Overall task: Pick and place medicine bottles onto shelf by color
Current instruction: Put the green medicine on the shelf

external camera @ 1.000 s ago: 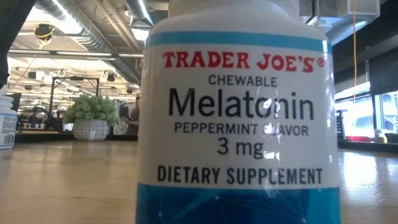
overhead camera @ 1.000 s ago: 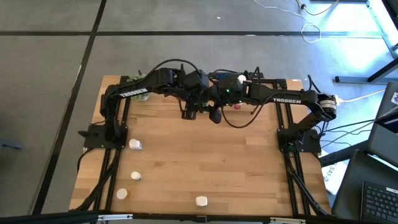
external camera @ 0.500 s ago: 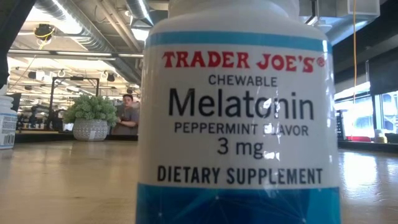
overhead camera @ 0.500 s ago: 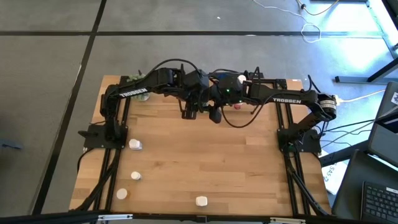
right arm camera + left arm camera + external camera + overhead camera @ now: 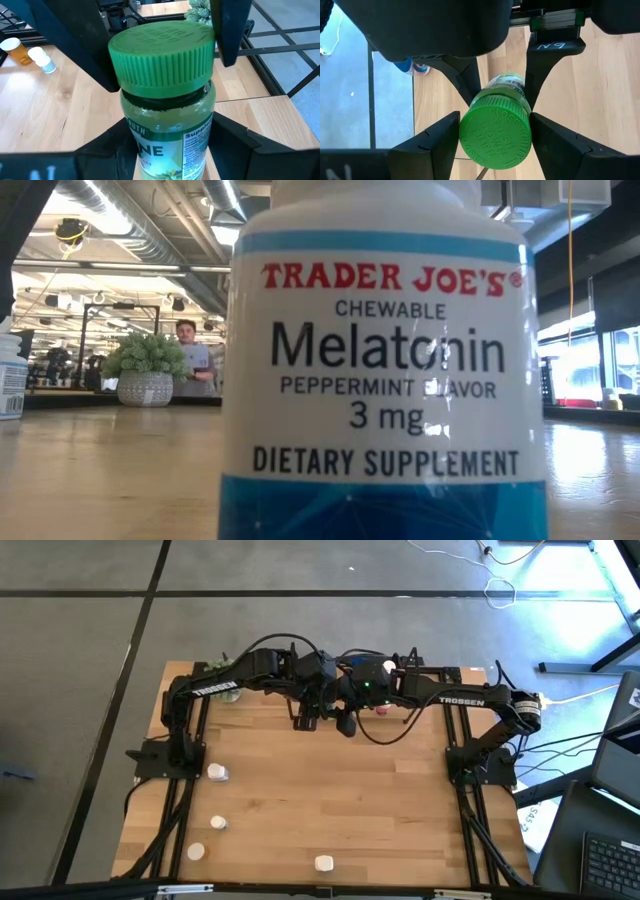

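**Item 1, green bottle (image 5: 162,75).** Green ribbed cap, clear body with a green label. It is gripped at both ends. The left gripper (image 5: 495,146) is clamped on the cap, one finger against each side. The right gripper (image 5: 167,147) is clamped around the labelled body. The contents cannot be told.

**Item 2, views compared.**
- High view: both arms are seen meeting over the far middle of the table (image 5: 330,800). The green bottle itself is hidden among the dark wrists there.
- Wrist views: only these show the double grip. The left wrist view faces the cap head-on, and the right wrist view takes the bottle from the side.
- Low view: no gripper is shown.

**Item 3, white bottles (image 5: 217,773).** Three are counted in the high view, all on the bare table. Two are strung along the near left and one stands at the near edge, all well apart from the arms.

**Item 4, melatonin bottle (image 5: 385,380).** White with a blue band, it is standing upright on the table just before the low camera and fills most of that picture.

**Item 5, orange bottle (image 5: 15,49).** It is standing upright on the table beside a white-capped one and is recorded in the right wrist view; the high view shows only its white cap.

**Item 6, background.** A plant (image 5: 147,355) in a pot (image 5: 146,388) is seen at the far edge, and a person (image 5: 190,360) is beyond it.
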Controlling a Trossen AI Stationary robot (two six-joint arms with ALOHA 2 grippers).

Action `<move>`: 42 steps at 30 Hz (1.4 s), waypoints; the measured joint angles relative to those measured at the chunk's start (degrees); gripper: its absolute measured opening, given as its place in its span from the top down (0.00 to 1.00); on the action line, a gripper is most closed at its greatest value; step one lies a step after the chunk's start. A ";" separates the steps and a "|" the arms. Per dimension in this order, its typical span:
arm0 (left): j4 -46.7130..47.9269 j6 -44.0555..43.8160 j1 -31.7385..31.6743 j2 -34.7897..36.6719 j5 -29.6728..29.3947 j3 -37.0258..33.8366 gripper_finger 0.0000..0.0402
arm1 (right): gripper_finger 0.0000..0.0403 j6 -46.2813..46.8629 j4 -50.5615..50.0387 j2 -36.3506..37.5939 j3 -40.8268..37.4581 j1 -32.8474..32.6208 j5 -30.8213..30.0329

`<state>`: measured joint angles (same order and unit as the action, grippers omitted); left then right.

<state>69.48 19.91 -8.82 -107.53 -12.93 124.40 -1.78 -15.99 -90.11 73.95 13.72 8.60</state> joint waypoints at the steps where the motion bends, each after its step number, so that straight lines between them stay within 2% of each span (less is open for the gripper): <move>1: 0.05 -0.01 0.00 0.00 0.00 0.00 0.44 | 0.50 0.00 0.00 0.00 0.00 0.00 0.00; 18: 0.99 0.18 0.00 0.00 0.59 0.00 0.44 | 0.50 1.46 0.01 0.00 0.00 0.00 0.04; 27: 0.48 1.55 0.07 0.00 -2.28 0.00 0.44 | 0.50 1.51 0.15 0.00 0.03 0.00 -0.28; 42: 0.36 0.38 0.04 -0.02 -2.50 0.00 0.44 | 0.50 1.73 0.11 0.00 0.03 0.00 -0.07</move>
<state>69.84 20.29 -8.78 -107.55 -15.43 124.40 -0.05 -15.88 -90.11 73.97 13.72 8.54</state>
